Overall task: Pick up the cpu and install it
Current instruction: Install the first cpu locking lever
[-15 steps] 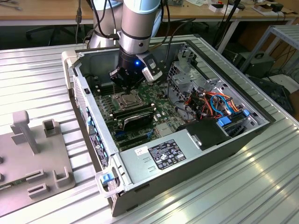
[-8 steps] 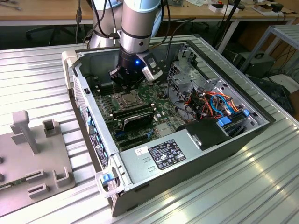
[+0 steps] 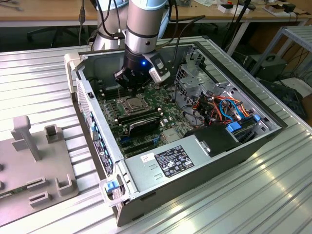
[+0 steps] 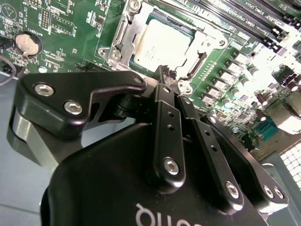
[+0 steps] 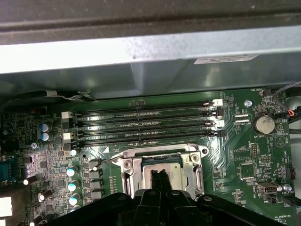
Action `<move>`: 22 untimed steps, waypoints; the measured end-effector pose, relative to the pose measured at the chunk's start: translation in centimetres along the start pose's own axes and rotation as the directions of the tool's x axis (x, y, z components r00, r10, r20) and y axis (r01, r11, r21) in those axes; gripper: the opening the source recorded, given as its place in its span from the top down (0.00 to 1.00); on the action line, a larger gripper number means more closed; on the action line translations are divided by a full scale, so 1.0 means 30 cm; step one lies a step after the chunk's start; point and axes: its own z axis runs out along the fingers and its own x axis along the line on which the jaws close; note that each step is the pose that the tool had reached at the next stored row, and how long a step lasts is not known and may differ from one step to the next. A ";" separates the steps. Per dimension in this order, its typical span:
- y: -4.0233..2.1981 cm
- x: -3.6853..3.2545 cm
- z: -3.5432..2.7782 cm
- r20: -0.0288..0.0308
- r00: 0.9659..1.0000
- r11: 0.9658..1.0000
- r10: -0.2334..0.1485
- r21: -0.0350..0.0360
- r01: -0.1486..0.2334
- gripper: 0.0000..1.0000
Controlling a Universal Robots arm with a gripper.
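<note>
Setting: a ribbed metal table is carrying an open computer case lying on its side, with wooden desks standing behind it in the exterior view.
Gripper: the gripper is pointing straight down into the case, its two black fingers pressed together with no gap showing between them and nothing held; in the first wrist view the gripper is hanging just over the socket.
Contact: the fingertips are sitting at the cpu's edge in the second wrist view; whether they are touching it cannot be told.
Arm: the grey arm is coming down from above near the case's back wall, wrist vertical, a blue light glowing on the black gripper body.
Cpu: the cpu is lying flat in the socket on the motherboard, its dull silver top facing up; it is also showing below the fingertips in the first wrist view.
Socket frame: the metal frame is surrounding the cpu on all sides.
Motherboard: the green motherboard is lining the case floor.
Memory slots: four long slots are running side by side just beside the socket.
Coin battery: a round cell is sitting well apart from the socket.
Power supply: a grey box is filling the case's near end in the exterior view.
Fixture: a grey plastic fixture is resting on the table at the exterior view's left.
</note>
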 end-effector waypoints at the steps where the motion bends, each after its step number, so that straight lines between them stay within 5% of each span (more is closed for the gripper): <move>1: 0.000 0.000 0.000 0.000 1.000 1.000 -0.008 0.000 0.008 0.89; 7: 0.000 0.000 0.000 -0.003 0.998 0.998 -0.065 -0.002 0.065 0.89; 16: 0.000 0.001 0.000 -0.003 0.998 0.998 -0.066 -0.002 0.066 0.89; 22: -0.002 0.031 -0.001 -0.003 0.997 0.997 -0.071 -0.002 0.071 0.89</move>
